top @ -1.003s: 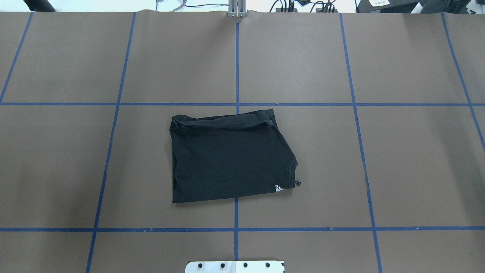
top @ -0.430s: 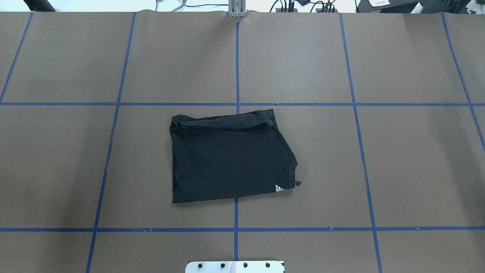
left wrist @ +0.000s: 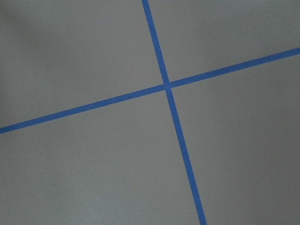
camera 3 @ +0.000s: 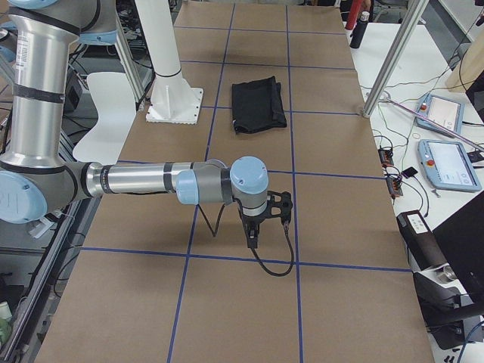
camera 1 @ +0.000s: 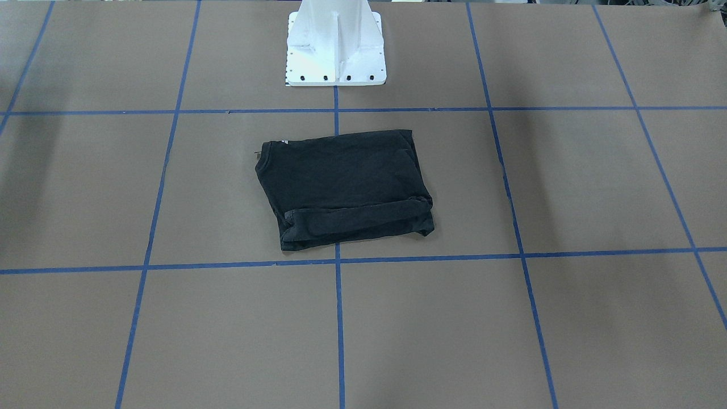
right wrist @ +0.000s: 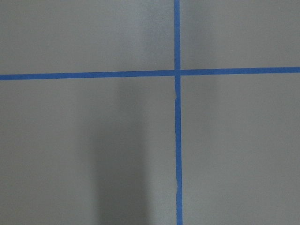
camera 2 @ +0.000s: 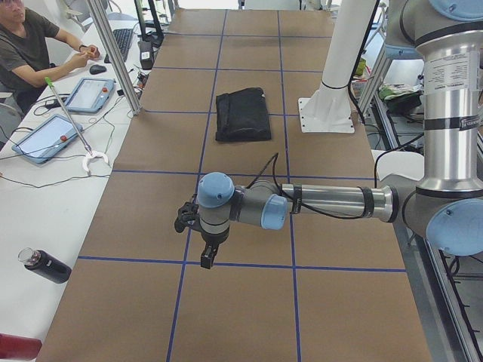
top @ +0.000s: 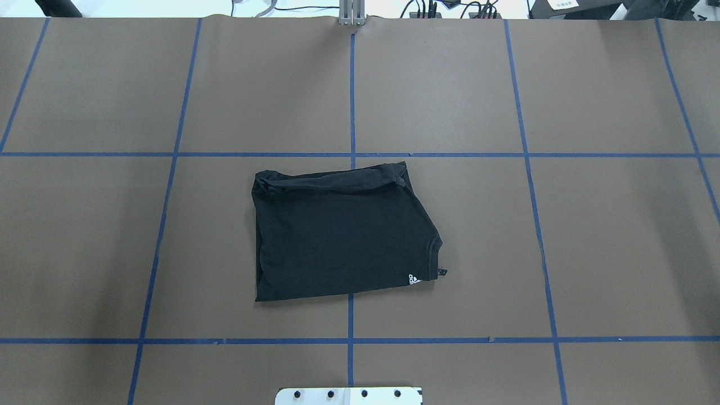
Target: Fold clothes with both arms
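Black shirt [top: 343, 236] folded into a small block, flat on the brown table [top: 590, 236], right in the middle, across one blue line [top: 352, 84]. Near the white post [camera 1: 335, 34]. Left claw [camera 2: 205, 259] well above the table, pointing down, well away from the shirt. Same for the right claw [camera 3: 252, 240] at the other end. Nothing in either claw. Open or shut: cannot tell for both.
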Controlling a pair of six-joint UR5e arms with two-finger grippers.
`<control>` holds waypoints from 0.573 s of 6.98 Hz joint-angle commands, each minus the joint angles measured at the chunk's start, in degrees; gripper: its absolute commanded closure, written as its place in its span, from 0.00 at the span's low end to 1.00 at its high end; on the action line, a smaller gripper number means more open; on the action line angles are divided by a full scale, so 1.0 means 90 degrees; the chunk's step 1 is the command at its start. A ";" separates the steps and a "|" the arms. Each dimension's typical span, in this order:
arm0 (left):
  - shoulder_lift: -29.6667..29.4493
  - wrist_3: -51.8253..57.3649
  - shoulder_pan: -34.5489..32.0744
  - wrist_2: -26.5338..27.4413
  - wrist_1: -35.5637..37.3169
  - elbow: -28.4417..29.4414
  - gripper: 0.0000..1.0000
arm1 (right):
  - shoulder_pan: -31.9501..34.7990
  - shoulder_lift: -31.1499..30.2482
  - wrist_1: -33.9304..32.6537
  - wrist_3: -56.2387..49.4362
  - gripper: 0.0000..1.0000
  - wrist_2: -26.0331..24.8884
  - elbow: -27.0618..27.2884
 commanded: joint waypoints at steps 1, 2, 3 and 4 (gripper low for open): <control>0.0067 0.0024 -0.0017 0.0002 -0.0010 0.0007 0.00 | -0.0007 0.0053 0.0021 0.0035 0.00 0.0029 -0.0145; 0.0096 0.0024 -0.0056 0.0002 -0.0010 -0.0021 0.00 | -0.0008 0.0121 0.0060 0.0036 0.00 0.0020 -0.0369; 0.0077 0.0024 -0.0259 0.0002 0.0010 -0.0070 0.00 | -0.0017 0.0228 0.0060 0.0036 0.00 0.0020 -0.0506; 0.0077 0.0015 -0.0300 0.0002 0.0029 -0.0080 0.00 | -0.0017 0.0239 0.0070 0.0036 0.00 0.0039 -0.0508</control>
